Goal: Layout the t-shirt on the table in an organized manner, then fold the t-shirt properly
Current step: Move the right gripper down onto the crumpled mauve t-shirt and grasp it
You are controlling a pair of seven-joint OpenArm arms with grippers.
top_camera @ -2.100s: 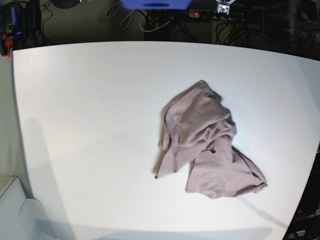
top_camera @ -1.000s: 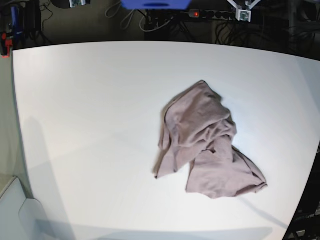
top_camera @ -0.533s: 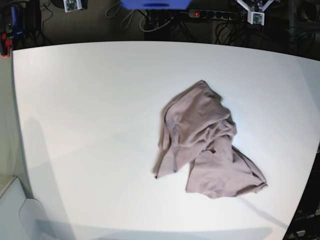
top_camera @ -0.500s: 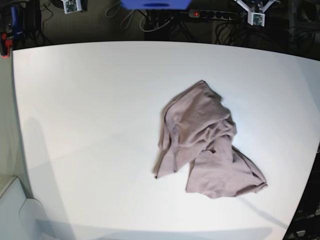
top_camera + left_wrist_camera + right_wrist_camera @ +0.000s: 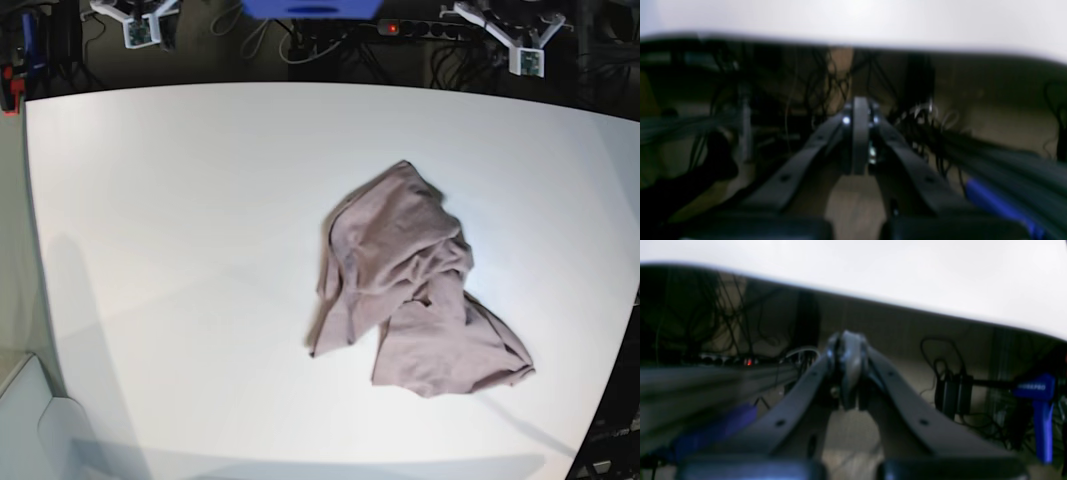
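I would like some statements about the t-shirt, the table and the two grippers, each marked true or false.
1. The t-shirt lies crumpled in a heap on the table. True.
2. The left gripper holds a sleeve of the t-shirt. False: it is at the far table edge, apart from the cloth, and holds nothing.
3. Both grippers are shut. True: the left wrist view and the right wrist view each show the fingers meeting at the tips.
4. The t-shirt is already folded into a neat rectangle. False: it is bunched and wrinkled.
5. The right gripper rests on the middle of the table. False: it is beyond the far edge.
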